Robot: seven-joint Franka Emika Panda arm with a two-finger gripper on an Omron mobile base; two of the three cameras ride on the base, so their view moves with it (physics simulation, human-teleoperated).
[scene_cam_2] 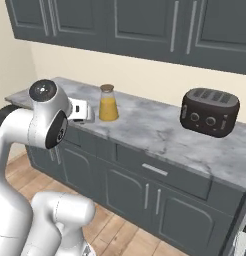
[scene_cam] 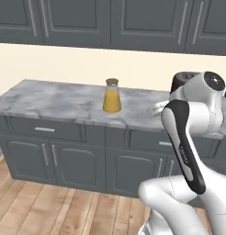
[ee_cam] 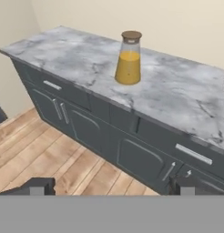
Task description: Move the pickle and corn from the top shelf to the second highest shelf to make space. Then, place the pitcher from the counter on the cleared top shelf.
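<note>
Hand (ee_cam: pixel 112 185) first: its two dark fingertips (ee_cam: pixel 37 185) stood far apart at the bottom of the hand view, spread wide with nothing between them. It hung in front of the surface (ee_cam: pixel 177 98), well short of the edge and pointed across the wooden floor (ee_cam: pixel 36 150) toward the dark cabinet fronts (ee_cam: pixel 91 132).

I judged the step in hand to be the last one, fetching the pitcher (ee_cam: pixel 129 58), with the reach toward it not yet made. From these views I could not confirm where the pickle and corn were, nor see the shelves.

The pitcher stood upright on the marble, back from the front edge, with bare surface all round it. In the right base view the black toaster (scene_cam_2: pixel 209 111) sat well apart, farther along the same surface.

As for contents, the pitcher held an orange-yellow liquid filling roughly its lower half to two-thirds, with a clear band above and a round brownish lid (ee_cam: pixel 131 34) seated on the neck.

My reckoning for the next move: bring the hand up and forward over the edge, level it with the pitcher's body, and straddle it below the neck. I would keep it upright throughout, since the liquid could slosh or spill if tipped.
</note>
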